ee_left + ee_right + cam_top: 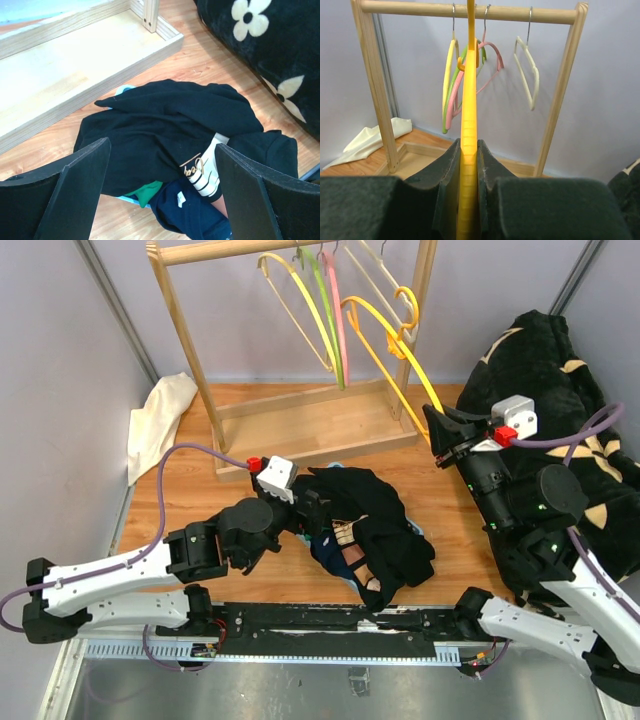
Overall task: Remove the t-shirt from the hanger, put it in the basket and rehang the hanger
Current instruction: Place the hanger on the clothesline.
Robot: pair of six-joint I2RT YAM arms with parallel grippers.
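A black t-shirt (372, 508) lies crumpled on top of a pile of clothes on the wooden table, off any hanger. It fills the middle of the left wrist view (165, 117). My left gripper (312, 508) is open at the pile's left edge, its fingers (82, 185) spread wide above the shirt and holding nothing. My right gripper (438, 432) is shut on the lower arm of a bare yellow-orange hanger (392, 348). The hanger rises edge-on between the pads in the right wrist view (468, 125), up towards the rack's rail (470, 9).
A wooden rack (300, 425) stands at the back with yellow, green, pink and cream hangers (325, 310). A black flowered blanket (560, 390) is heaped at the right. A white cloth (160, 412) lies at the back left. Navy, green and striped clothes (200, 200) lie under the shirt.
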